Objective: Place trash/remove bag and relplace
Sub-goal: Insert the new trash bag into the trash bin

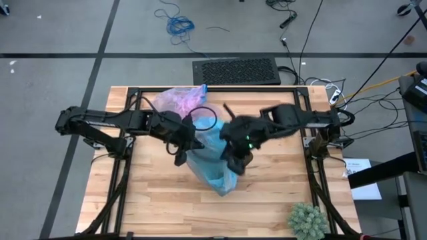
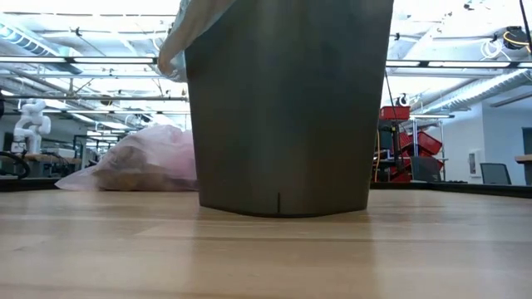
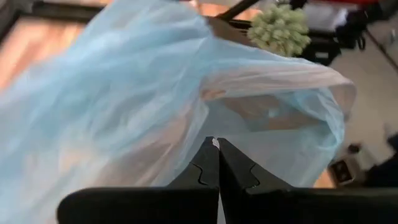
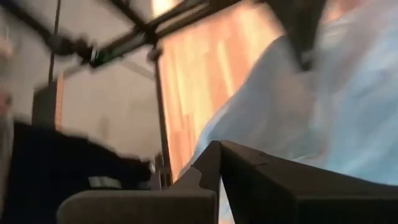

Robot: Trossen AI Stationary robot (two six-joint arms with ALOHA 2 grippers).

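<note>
Wooden slats of the table (image 1: 153, 200) carry a dark bin (image 2: 287, 108) draped in a light blue plastic bag (image 1: 212, 160). At that bag both arms meet: the left gripper (image 3: 217, 163) has its fingers pressed together with the blue film just ahead of the tips, while the right gripper (image 4: 219, 163), also closed, sits just beside it over the bag. Beyond both grippers, at the table's far edge, lies the lavender-pink bag (image 1: 179, 100), brown trash (image 2: 137, 176) showing through it. Well apart, a spiky green plant (image 1: 307, 220) occupies a near corner.
</note>
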